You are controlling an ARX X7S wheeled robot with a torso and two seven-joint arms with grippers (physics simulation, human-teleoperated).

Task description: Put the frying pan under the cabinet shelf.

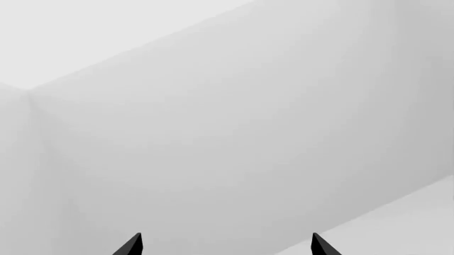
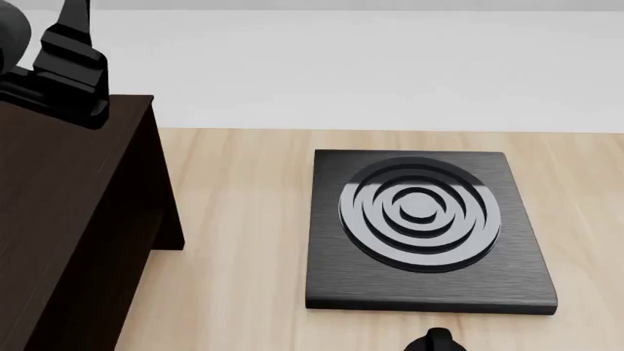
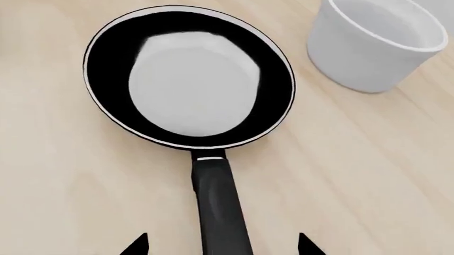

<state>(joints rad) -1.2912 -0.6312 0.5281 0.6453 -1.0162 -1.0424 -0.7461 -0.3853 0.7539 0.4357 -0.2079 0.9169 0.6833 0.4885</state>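
Taking the stove plate as the landmark, the cabinet shelf stood at the far left of the head view, well to the left of the plate, its dark flat top and side panel rising off the pale wooden worktop. Above the shelf's back corner hung the left arm; its claw showed only two black tips in the wrist view, spread apart with nothing between them, facing blank white wall.

The stove plate itself lay flat on the worktop, right of the shelf, with bare wood between them.

The frying pan did not appear in the head view, so its place relative to the plate could not be told. The right wrist view showed it sitting flat on the wood, a white bowl just beside its rim but apart from it. The right claw hovered at the end of the pan's handle, fingertips spread either side and not yet touching it.

The pan looked rigid and probably fairly light, though its weight sits in the round body, so a grip far out on the smooth, glossy handle would likely let it droop or twist. Taking hold nearer the pan's body, squarely across the handle, seemed the safer choice.
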